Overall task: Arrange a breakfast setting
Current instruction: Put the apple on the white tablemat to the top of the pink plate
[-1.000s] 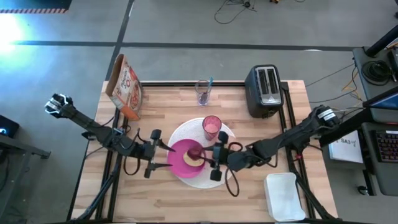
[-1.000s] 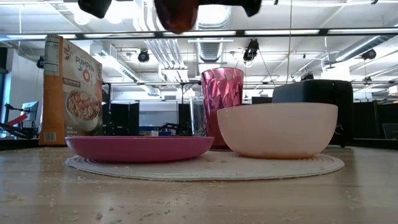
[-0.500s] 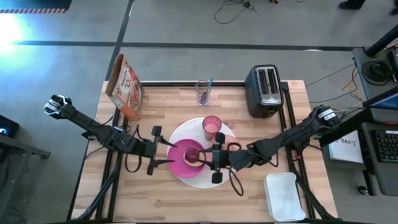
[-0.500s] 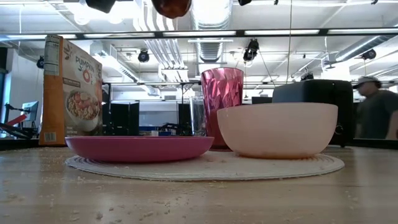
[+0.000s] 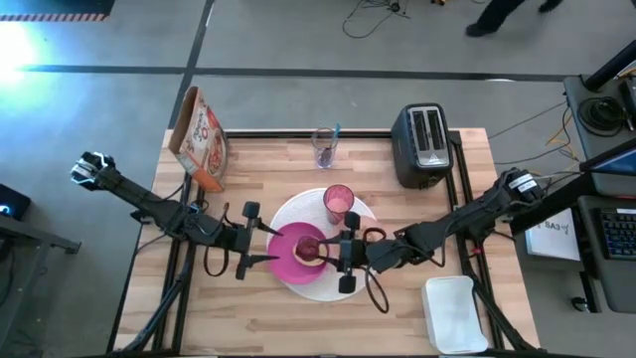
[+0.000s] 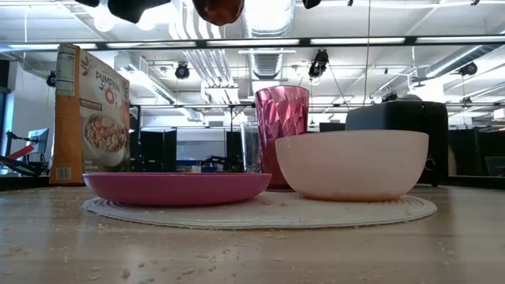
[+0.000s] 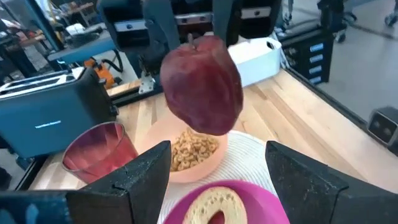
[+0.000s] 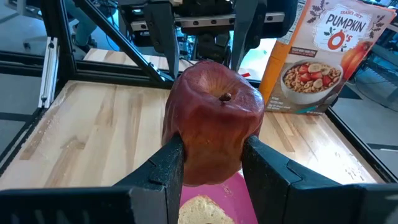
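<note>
Magenta plate [image 5: 293, 253] with bagel [image 7: 214, 206], cereal in peach bowl [image 7: 193, 149] and tumbler [image 5: 338, 202] sit on the white placemat [image 5: 283, 214]; my right gripper [image 8: 211, 165] clamps the red fruit [image 8: 213, 129] above them, left gripper [image 7: 217, 168] open nearby, fruit unplaced

1. In the low view the red fruit [image 6: 218, 9] is cut off by the top edge; the gripper holding it is out of frame.
2. The bagel [image 7: 216, 207] is cropped at the left wrist picture's bottom edge.
3. From above, the peach bowl [image 5: 324, 258] is mostly hidden beneath the right gripper [image 5: 320, 248].
</note>
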`<state>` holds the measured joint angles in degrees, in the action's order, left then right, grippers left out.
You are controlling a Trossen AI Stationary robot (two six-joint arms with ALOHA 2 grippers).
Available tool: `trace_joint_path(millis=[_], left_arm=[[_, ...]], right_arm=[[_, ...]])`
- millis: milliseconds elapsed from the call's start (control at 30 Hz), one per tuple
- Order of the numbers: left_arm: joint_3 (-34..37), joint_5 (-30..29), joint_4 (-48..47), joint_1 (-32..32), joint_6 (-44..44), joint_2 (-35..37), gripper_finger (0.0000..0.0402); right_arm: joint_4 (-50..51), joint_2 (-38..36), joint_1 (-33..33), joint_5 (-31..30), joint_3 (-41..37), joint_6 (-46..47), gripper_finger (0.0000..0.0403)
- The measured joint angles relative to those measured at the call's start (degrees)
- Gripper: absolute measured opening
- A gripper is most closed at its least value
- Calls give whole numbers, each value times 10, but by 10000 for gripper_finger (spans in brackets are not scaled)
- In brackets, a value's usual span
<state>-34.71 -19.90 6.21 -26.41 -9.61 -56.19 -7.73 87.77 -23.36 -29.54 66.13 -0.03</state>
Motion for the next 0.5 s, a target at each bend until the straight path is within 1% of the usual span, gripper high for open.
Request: trace_joint_path(millis=[133,233,300,367,500], left_arm=[[-39,15,-66,0,-4,-7,258],[-66,23,-108,1,0,-25,279],[-74,24,-108,6,2,-35,294],[-77,24,-103,13,5,-40,306],[-68,24,-66,15,-7,-44,312]], right_arm=[[-3,0,3,2,0,0,128],[-16,0,8,35,0,0,128],[-30,0,10,55,0,0,128],[-39,0,10,60,0,-11,128],[-44,3,11,60,0,-38,128]])
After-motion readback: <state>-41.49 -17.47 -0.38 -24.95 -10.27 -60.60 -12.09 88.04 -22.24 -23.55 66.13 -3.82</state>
